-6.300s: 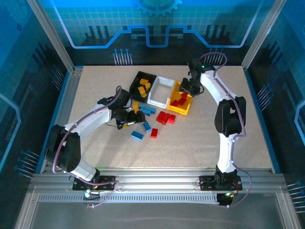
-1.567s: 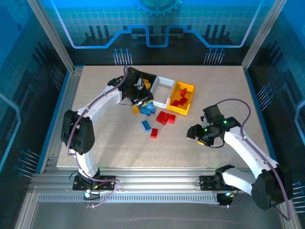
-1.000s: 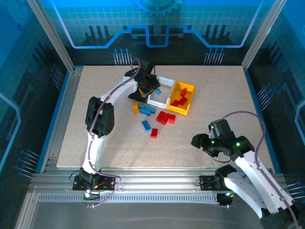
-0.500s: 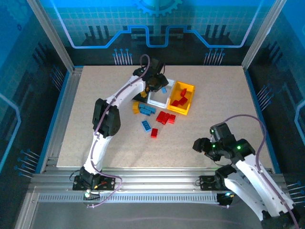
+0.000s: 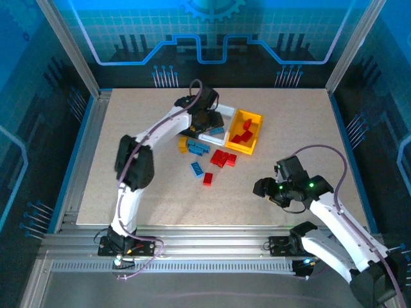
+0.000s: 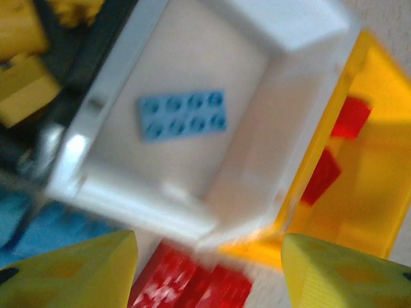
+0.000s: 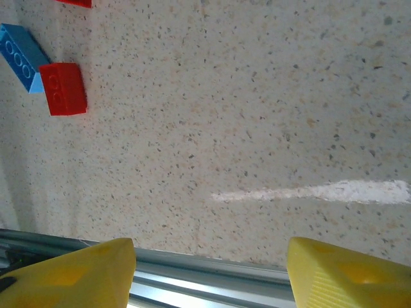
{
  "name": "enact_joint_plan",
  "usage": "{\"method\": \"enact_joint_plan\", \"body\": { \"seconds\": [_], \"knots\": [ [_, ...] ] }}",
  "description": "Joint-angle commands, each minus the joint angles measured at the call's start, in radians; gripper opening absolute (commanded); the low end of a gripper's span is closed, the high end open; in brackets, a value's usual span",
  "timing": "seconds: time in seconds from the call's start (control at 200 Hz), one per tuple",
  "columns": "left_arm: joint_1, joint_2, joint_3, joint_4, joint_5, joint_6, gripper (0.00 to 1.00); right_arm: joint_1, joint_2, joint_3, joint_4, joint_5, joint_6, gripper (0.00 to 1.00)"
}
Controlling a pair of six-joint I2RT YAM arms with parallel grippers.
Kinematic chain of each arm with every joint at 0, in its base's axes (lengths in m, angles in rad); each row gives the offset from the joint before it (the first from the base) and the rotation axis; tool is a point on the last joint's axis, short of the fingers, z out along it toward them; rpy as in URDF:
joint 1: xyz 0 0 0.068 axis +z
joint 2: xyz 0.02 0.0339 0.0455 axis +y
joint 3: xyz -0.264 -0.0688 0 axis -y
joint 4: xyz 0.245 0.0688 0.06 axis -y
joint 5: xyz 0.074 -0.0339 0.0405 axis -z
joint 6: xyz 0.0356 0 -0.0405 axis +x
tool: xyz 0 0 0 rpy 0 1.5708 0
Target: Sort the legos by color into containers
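L wrist view is blurred; black bin [image 6: 103,45] is cut off at frame edge, w/ a few yellow bricks [image 6: 19,90] showing. From above, L arm [image 5: 160,128] covers much of the black & white bins.

L claw [image 6: 209,263] is spread, nothing btwn fingers, over white bin [image 6: 292,25], where one blue brick [image 6: 183,115] lies flat. Yellow bin [image 6: 379,160] holds red bricks [image 6: 350,119].

R claw [image 7: 210,276] is spread & empty, over bare counter [image 7: 257,128] nr front rail [image 7: 167,282].

Top view has loose reds [image 5: 223,158] & blues [image 5: 198,147] on the speckled beige counter, blue-lit walls [image 5: 205,38] around.
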Motion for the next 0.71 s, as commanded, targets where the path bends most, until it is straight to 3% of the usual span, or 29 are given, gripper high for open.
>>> {"method": "enact_joint_plan", "body": {
  "seconds": [0.0, 0.13, 0.225, 0.445, 0.7],
  "knots": [
    [-0.018, -0.218, -0.194, -0.063, -0.027, 0.077, 0.63, 0.007, 0.092, 0.064, 0.013, -0.03, -0.054, 0.65],
    [-0.026, -0.345, -0.459, -0.033, -0.041, 0.024, 0.67, 0.016, 0.16, 0.086, 0.056, -0.028, -0.073, 0.65],
    [-0.026, -0.345, -0.555, -0.014, -0.02, -0.022, 0.7, 0.017, 0.196, 0.086, 0.101, -0.051, -0.055, 0.65],
    [-0.043, -0.256, -0.587, 0.024, 0.014, -0.086, 0.77, 0.031, 0.304, 0.125, 0.096, -0.099, -0.11, 0.65],
    [-0.042, -0.164, -0.529, 0.021, 0.024, -0.107, 0.78, 0.042, 0.285, 0.12, 0.115, -0.092, -0.078, 0.66]
  ]
}}
